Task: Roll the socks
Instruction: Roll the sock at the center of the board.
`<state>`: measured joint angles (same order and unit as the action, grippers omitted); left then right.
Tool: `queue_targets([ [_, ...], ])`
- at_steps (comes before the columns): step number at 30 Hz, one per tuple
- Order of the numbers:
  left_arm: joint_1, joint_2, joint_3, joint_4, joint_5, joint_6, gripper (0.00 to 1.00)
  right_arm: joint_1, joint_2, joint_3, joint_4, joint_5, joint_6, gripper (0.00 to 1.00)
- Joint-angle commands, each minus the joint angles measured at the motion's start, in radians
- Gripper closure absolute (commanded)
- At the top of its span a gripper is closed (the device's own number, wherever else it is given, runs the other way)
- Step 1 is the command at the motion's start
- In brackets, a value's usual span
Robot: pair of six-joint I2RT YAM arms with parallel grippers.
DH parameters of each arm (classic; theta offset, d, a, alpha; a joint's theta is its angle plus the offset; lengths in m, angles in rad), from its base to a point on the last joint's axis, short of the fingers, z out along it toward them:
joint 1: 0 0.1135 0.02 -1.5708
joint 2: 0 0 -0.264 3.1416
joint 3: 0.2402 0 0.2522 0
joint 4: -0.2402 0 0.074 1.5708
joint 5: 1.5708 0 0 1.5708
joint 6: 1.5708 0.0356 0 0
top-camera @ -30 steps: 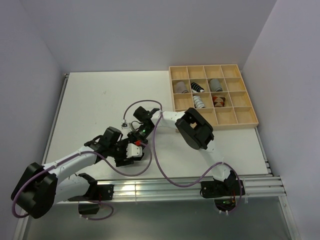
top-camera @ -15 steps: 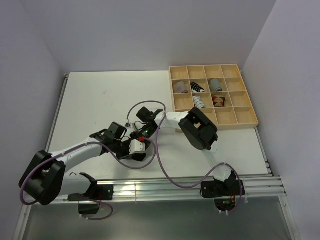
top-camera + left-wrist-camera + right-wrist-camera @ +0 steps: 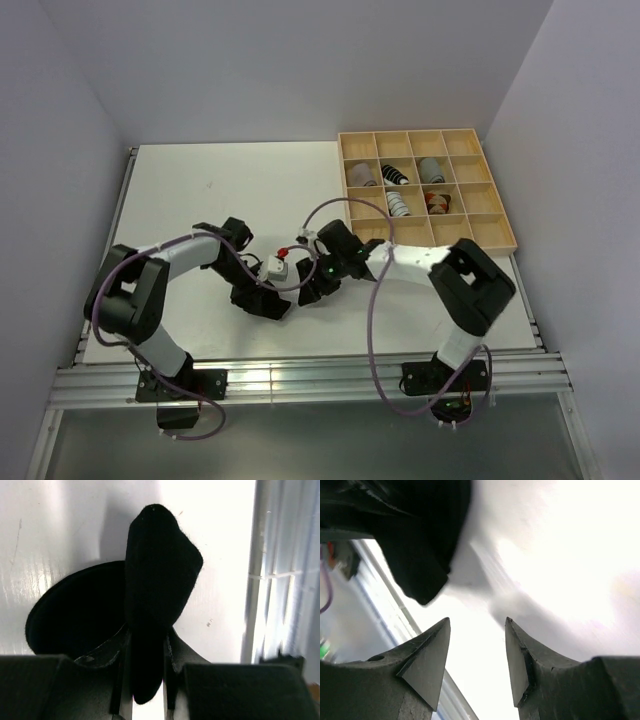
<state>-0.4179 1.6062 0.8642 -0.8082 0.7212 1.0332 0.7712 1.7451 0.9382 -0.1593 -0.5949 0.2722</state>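
A black sock (image 3: 160, 570) hangs pinched between the fingers of my left gripper (image 3: 146, 645), which is shut on it just above the white table. From above, my left gripper (image 3: 266, 302) sits near the table's middle front, and the sock shows as a dark lump (image 3: 280, 308) at its tip. My right gripper (image 3: 310, 291) stands just to its right. The right wrist view shows that gripper (image 3: 477, 625) open with nothing between its fingers and the sock's end (image 3: 422, 587) up to the left, apart from it. Several rolled socks (image 3: 398, 203) lie in the tray.
The light wooden grid tray (image 3: 470, 232) stands at the back right, with rolled socks in its middle compartments. Aluminium rails (image 3: 330, 375) run along the table's near edge. A purple cable (image 3: 372, 300) loops from each arm over the table.
My left gripper has shut on the black sock and turned almost on the spot. The right gripper has opened, letting go of the sock, and its arm has shifted right.
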Motion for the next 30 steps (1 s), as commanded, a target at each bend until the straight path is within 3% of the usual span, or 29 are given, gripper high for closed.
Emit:
queue_targets([
  [1,0.025,0.078,0.105,-0.23,0.086,0.122,0.9,0.002,-0.172,-0.077,0.186,0.228,0.078,0.44],
  [5,0.044,0.168,0.177,-0.324,0.103,0.16,0.89,0.013,-0.352,-0.235,0.328,0.335,0.105,0.43],
  [9,0.047,0.262,0.24,-0.374,0.113,0.173,0.89,0.127,-0.404,-0.259,0.357,0.51,0.02,0.41],
  [16,0.047,0.342,0.297,-0.399,0.124,0.153,0.89,0.394,-0.233,-0.101,0.273,0.767,-0.136,0.41],
  [30,0.047,0.366,0.311,-0.404,0.118,0.14,0.89,0.563,0.019,0.062,0.27,0.966,-0.261,0.39],
])
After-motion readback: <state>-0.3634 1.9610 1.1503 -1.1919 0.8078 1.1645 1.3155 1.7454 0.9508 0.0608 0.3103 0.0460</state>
